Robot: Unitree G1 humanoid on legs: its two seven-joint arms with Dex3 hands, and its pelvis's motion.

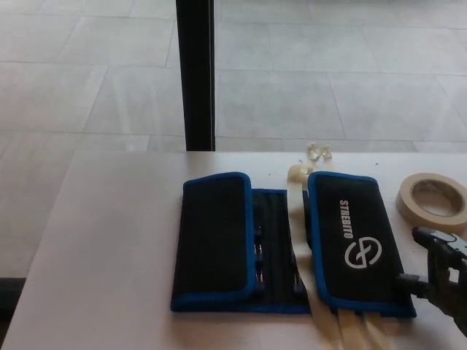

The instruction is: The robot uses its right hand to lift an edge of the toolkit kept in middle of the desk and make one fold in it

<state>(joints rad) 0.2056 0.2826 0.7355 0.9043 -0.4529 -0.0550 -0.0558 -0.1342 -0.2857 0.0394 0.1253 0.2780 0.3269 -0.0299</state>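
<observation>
The right hand (441, 273) sat low at the picture's right edge, just beside the lower right corner of the toolkit (292, 244); whether its fingers were spread or curled could not be told, and it appeared to hold nothing. One toolkit lay mid-desk (109, 240), black with blue trim, both end flaps folded flat inward, the right flap (354, 240) showing white lettering and a logo. Cream straps (300, 219) ran beneath that flap. One roll of masking tape (434, 198) rested near the right edge.
</observation>
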